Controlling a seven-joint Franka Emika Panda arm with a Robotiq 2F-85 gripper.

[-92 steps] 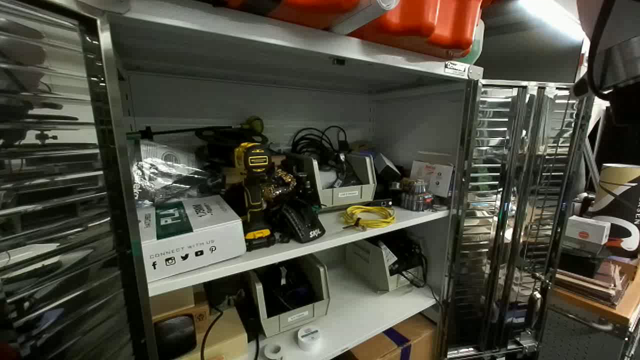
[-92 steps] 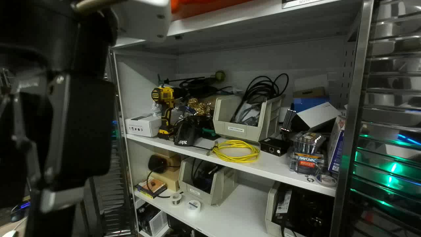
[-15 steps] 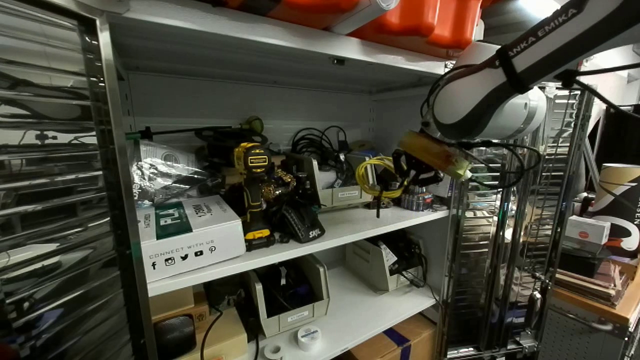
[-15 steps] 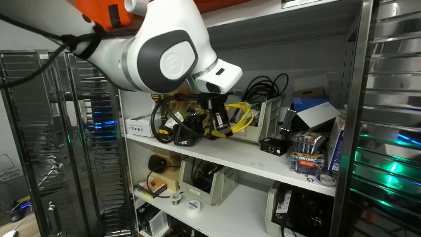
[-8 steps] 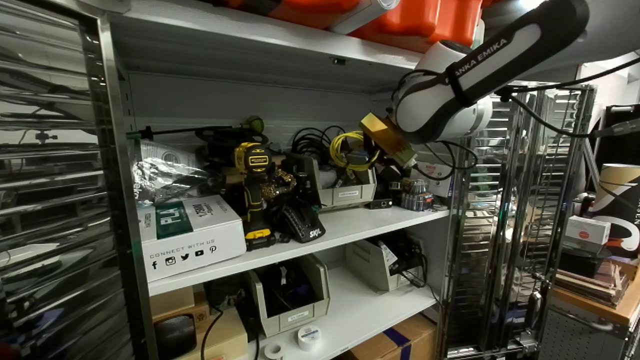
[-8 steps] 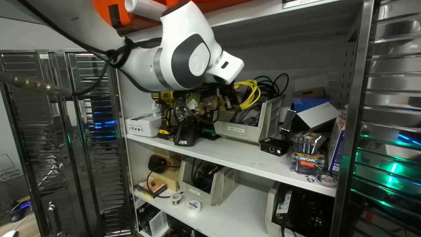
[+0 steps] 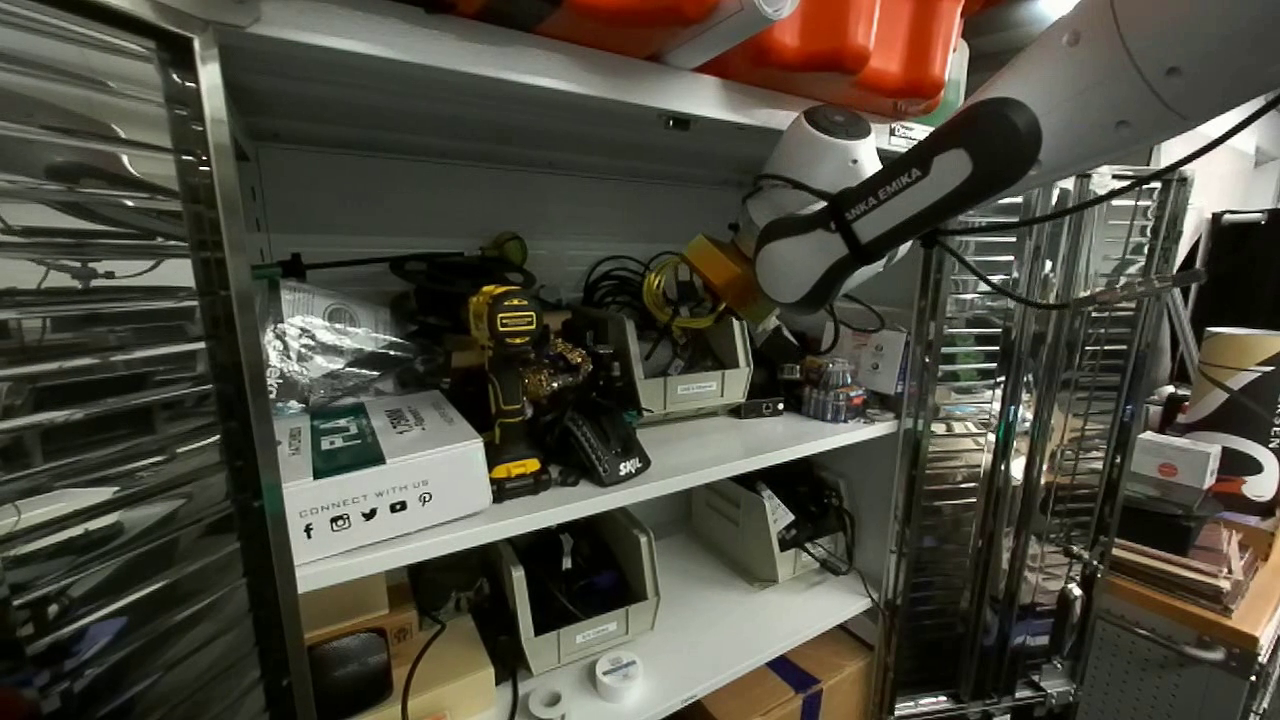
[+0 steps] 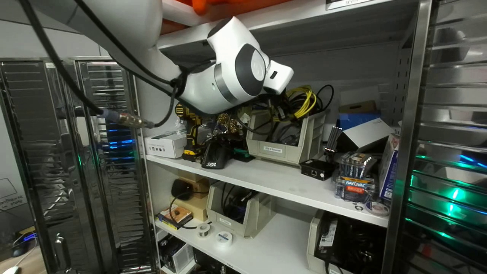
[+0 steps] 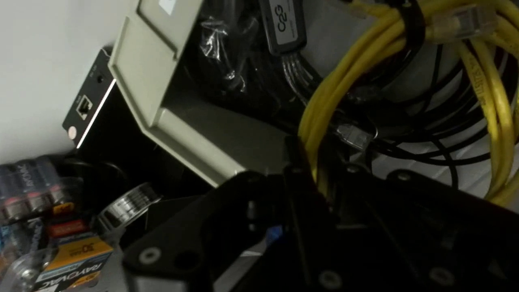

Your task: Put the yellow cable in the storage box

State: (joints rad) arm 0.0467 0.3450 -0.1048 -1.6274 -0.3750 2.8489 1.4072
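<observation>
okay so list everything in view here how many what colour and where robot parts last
Storage box: one, beige, upper shelf
Black cables: count unclear, black, in storage box
Yellow cable: one, yellow, held over storage box
Drill: one, yellow-black, upper shelf
SKIL item: one, black, beside drill
PLA carton: one, white-green, upper shelf
Ported device: one, black, beside storage box
Batteries: count unclear, multicoloured, upper shelf
Bins: two, beige, lower shelf
Rolls: two, white, lower shelf
Orange cases: count unclear, orange, overhead
Other clutter: uncounted, mixed, throughout
Arm: one, white-black, extended toward storage box
Fingers: two, black, closed on yellow cable
</observation>
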